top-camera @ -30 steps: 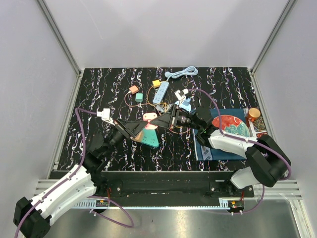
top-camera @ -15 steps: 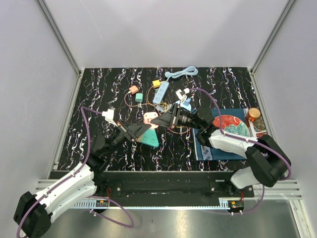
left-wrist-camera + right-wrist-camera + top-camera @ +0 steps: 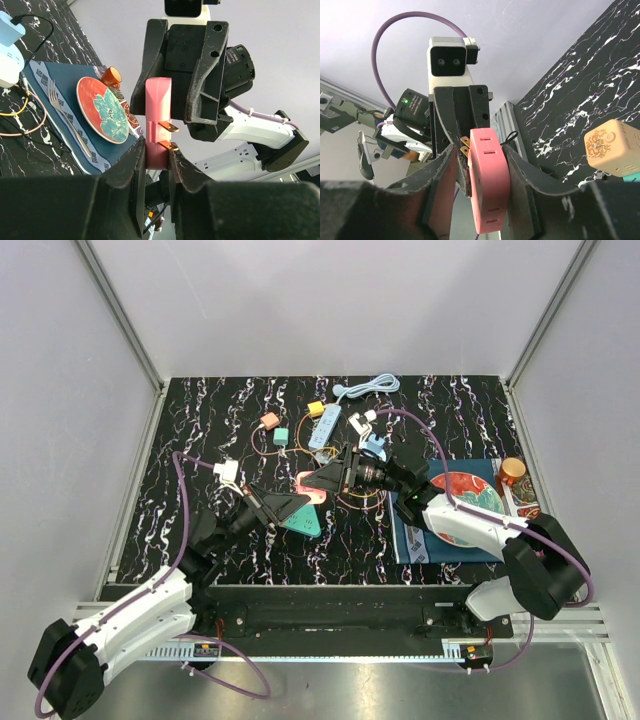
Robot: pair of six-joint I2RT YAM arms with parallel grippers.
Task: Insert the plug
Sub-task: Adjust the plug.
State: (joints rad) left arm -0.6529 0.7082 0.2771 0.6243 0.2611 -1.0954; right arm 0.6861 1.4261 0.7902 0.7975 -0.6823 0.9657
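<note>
Hidden: from overhead, the pink plastic plug (image 3: 310, 483) is only a sliver between black fingers. In my left wrist view its lower end is buried in my own fingers.
Cut off: a light-blue adapter runs off the left edge of my left wrist view.
Partly hidden: a flat teal power strip lies partly under my left arm's tip.
Plug position: it is in the air over the middle of the black marbled counter (image 3: 200, 440), caught between my two grippers. It is apart from the long light-blue power strip, which lies farther back.
Left gripper (image 3: 157, 149): it is clamped on the plug's lower end, with both fingers pressing the pink body.
Right gripper (image 3: 479, 150): its jaws are parted and straddle the plug's upper part. There is a gap on the prong side. I cannot tell whether the other finger touches.
Prongs: two brass blades (image 3: 168, 126) stick out sideways into that gap.
Small cube adapters on the counter: four, one yellow (image 3: 316, 408), one salmon (image 3: 268, 421), one green and one peach.
Power strips: two.
Tableware to my right: one red-and-teal plate (image 3: 465, 492), one fork (image 3: 70, 125) and one orange cup (image 3: 513, 470), on one blue patterned mat (image 3: 410, 540).
</note>
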